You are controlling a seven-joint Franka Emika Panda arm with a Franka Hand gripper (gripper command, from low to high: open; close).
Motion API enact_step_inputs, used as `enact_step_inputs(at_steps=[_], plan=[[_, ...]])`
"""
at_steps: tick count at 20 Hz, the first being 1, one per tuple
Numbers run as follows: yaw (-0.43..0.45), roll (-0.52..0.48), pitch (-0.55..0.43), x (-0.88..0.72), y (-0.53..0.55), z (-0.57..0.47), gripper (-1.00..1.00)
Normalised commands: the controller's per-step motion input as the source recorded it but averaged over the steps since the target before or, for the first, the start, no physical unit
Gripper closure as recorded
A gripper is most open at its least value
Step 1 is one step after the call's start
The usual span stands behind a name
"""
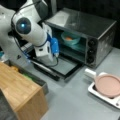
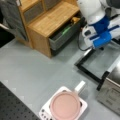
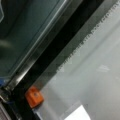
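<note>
A silver toaster oven (image 1: pixel 82 25) stands in a front view's top right with its glass door (image 1: pixel 62 66) folded down flat. Inside it sits a teal bowl (image 1: pixel 70 39) holding something orange (image 1: pixel 68 38). My gripper (image 1: pixel 50 63) hangs low over the left part of the lowered door, close to the oven opening. From the opposite side the gripper (image 2: pixel 91 51) sits at the door frame (image 2: pixel 87 67). In the wrist view the door glass (image 3: pixel 25 32) and its dark frame take up much of the picture, with one orange fingertip pad (image 3: pixel 34 96) at the bottom left.
A pink pan (image 1: pixel 108 85) (image 2: pixel 65 105) rests on a white cooktop (image 1: pixel 93 90) (image 2: pixel 82 106), its white handle (image 2: pixel 80 87) pointing toward the oven. A wooden cabinet (image 1: pixel 17 87) (image 2: pixel 50 17) has an open grey drawer (image 2: pixel 65 32) with green and yellow items.
</note>
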Motion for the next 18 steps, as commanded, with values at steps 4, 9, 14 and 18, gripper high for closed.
enact_step_inputs(at_steps=[4,9,14,18], plan=[[0.167,0.305,0.060,-0.02,0.21,-0.08,-1.00],[0.075,0.250,0.061,-0.02,0.13,-0.07,-1.00],[0.031,0.175,0.006,0.00,0.10,-0.08,-1.00],[0.012,0.153,-0.025,0.00,0.14,-0.08,-1.00]])
